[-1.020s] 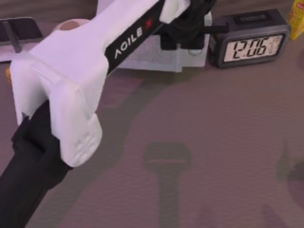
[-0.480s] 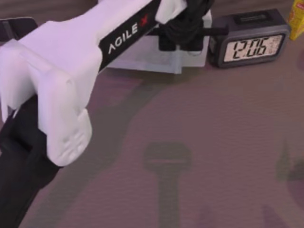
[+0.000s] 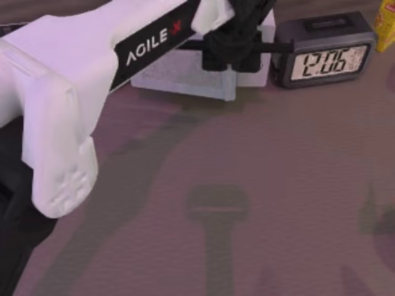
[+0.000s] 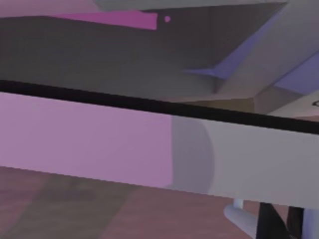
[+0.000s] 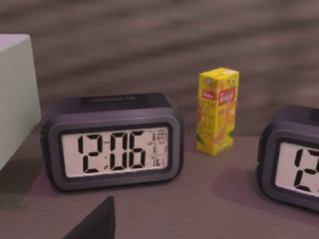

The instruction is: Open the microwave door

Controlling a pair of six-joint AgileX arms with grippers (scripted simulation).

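Left arm reaches across to the microwave (image 3: 185,71) at the table's (image 3: 278,185) far edge; left gripper (image 3: 237,46) at the microwave door's (image 3: 179,77) right edge, jaws' state cannot tell. Door looks slightly swung out. Black clock (image 3: 324,57) just right of microwave, juice box (image 5: 217,110) beyond. Right gripper not seen.

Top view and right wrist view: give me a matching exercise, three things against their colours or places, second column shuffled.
Things:
1. microwave
2. digital clock
3. juice carton
4. left tool

Descriptions:
A. yellow, with oranges printed on it
B. black, at the microwave's front near its right end
C. white box at the table's far edge
D. dark case, display reads 12:06

Pairs: 1-C, 2-D, 3-A, 4-B
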